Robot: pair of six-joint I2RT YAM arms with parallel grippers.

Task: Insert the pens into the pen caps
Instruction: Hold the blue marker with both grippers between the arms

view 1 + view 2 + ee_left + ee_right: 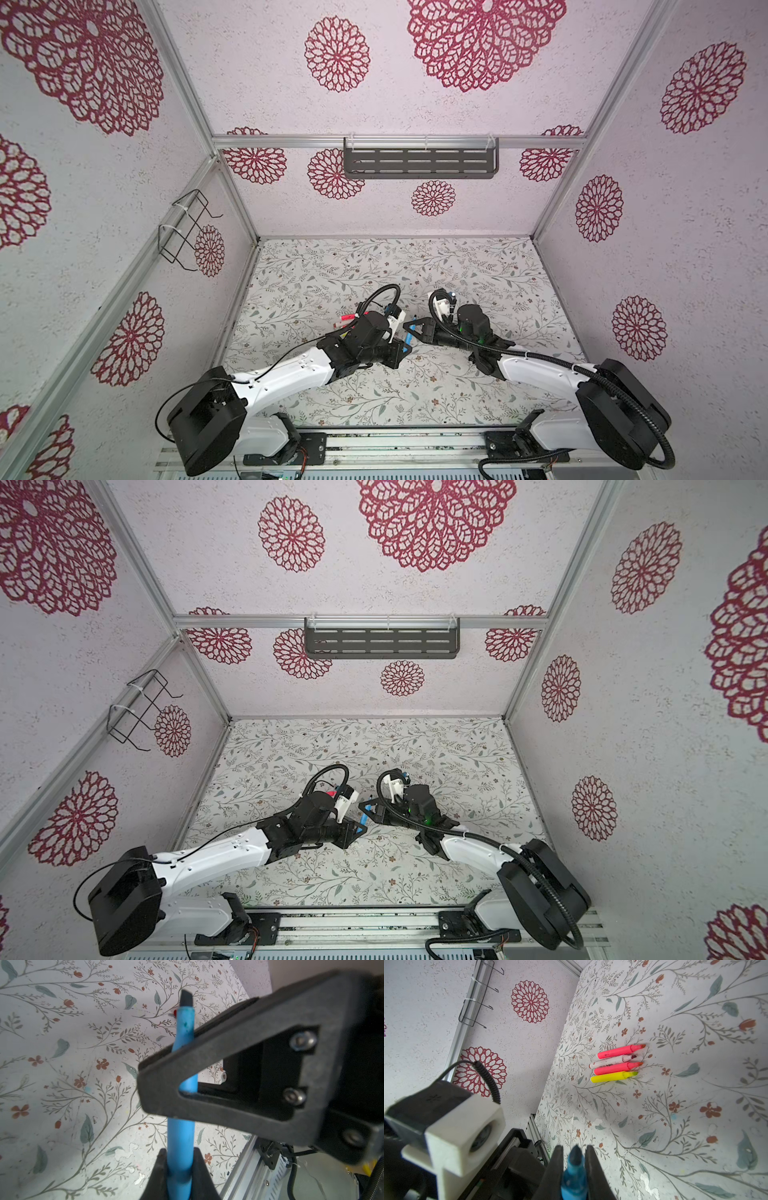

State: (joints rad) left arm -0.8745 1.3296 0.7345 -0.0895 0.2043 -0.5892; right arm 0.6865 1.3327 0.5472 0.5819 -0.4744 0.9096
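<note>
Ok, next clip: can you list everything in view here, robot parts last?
blue pen: 1, blue with a dark chisel tip, uncapped, held between both end effectors
pink pens: 2, bright pink, uncapped, lying in a side-by-side row on the table
white pen: 1, white barrel, between the two pink ones
yellow pen: 1, yellow, at the end of the row, beside a pink one
pen caps: none that I can make out
table: 1, floral cover
wire rack: 1, black, side wall by the left arm
slotted shelf: 1, dark grey, back-wall rail
left end effector: 1, black, shut on the blue pen
right end effector: 1, black, shut on the blue pen
</note>
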